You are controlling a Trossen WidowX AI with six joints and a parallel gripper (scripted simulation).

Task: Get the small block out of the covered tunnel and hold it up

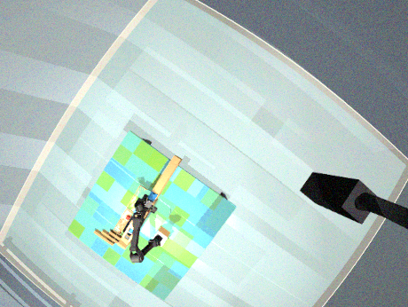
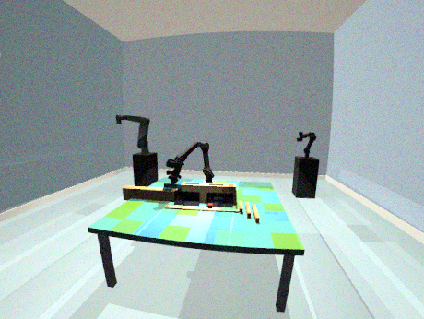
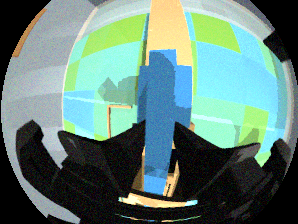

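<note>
1. The gripper (image 1: 149,205) (image 2: 173,181) (image 3: 161,124) points down over the blue piece (image 1: 153,196) (image 2: 170,185) (image 3: 160,110); its fingers are partly together, with a narrow upright part of that piece between the tips; whether they clamp it cannot be told.
2. The small block cannot be made out; the wooden housing (image 2: 212,187) has dark openings along its side, and whether the block is inside cannot be seen.
3. A long wooden beam (image 1: 168,176) (image 2: 147,193) (image 3: 170,30) runs out from the housing's end, past the blue piece, to the table's edge; together they form one long barrier across the table (image 1: 106,182) (image 2: 198,235) (image 3: 220,100).
4. Three loose rods (image 1: 105,237) (image 2: 248,210) lie near the housing's other end; a small red thing (image 1: 128,217) (image 2: 210,204) sits just in front of the openings, beside a thin flat frame (image 2: 194,208).
5. Patterned tabletop shows on both sides of the beam; above the arm (image 1: 137,231) (image 2: 206,159) there is open air; two other arms on black pedestals (image 2: 145,169) (image 2: 305,177) stand well apart, beyond the table.
</note>
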